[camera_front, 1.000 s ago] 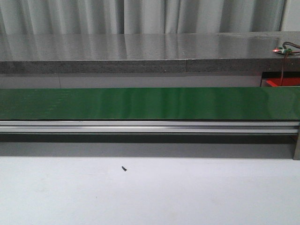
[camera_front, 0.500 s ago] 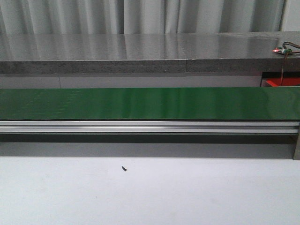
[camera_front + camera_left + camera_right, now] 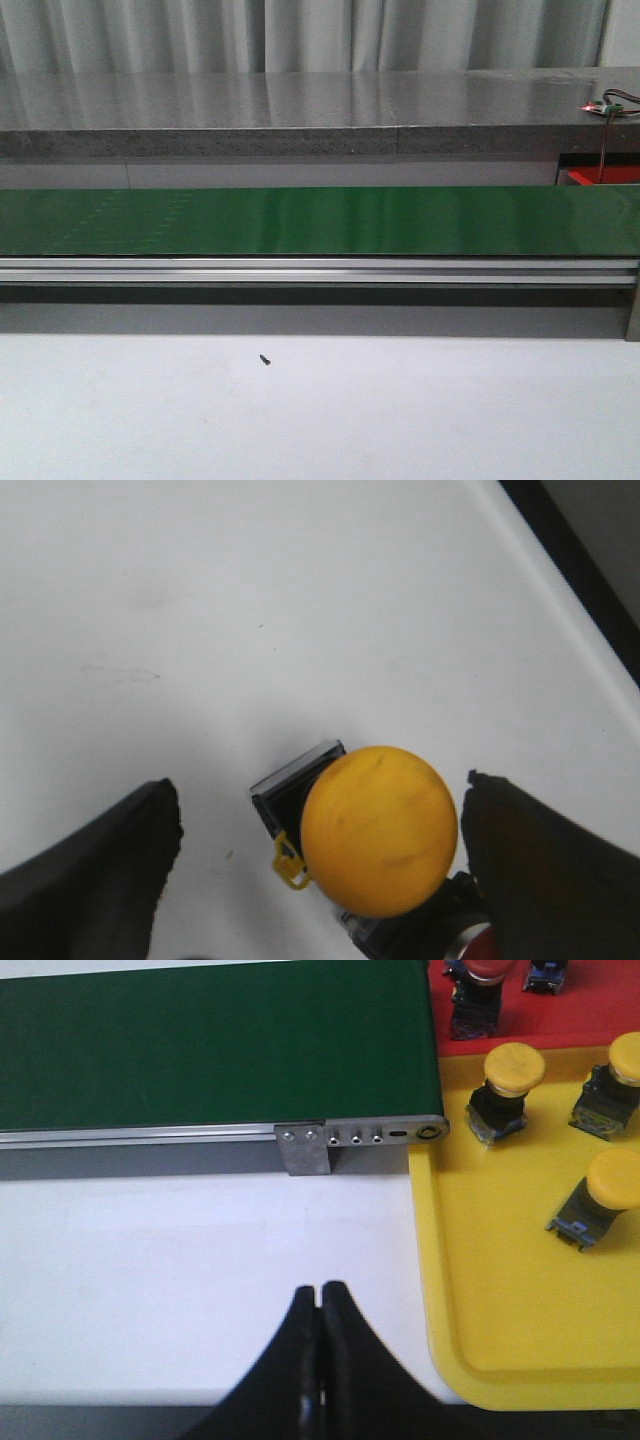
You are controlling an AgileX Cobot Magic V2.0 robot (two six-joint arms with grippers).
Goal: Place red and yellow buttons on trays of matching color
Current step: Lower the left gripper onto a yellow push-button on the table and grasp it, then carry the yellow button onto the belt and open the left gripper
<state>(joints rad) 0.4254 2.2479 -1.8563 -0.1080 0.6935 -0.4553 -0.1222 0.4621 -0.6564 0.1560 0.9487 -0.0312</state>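
Left wrist view: a yellow button (image 3: pixel 378 830) stands on the white table (image 3: pixel 250 610), its dome between the wide-spread jaws of the left gripper (image 3: pixel 320 860). It lies nearer the jaw on the side of the table's dark edge, and whether it touches that jaw cannot be told; the other jaw stands well apart. A black base with a yellow tab shows under the dome. A red piece (image 3: pixel 480 945) sits just beside the base, mostly out of view.

Right wrist view: the right gripper (image 3: pixel 320 1305) has its jaws pressed together on nothing, over bare table. Ahead of them and to one side lies the yellow tray (image 3: pixel 500 1310), with three yellow buttons on it; the red tray (image 3: pixel 590 1010) lies beyond. The green belt (image 3: pixel 210 1045) ends against the yellow tray.

Front view: over the last second only faint marks on the belt's left have shifted. No button arrives; the grasp is judged not yet made.
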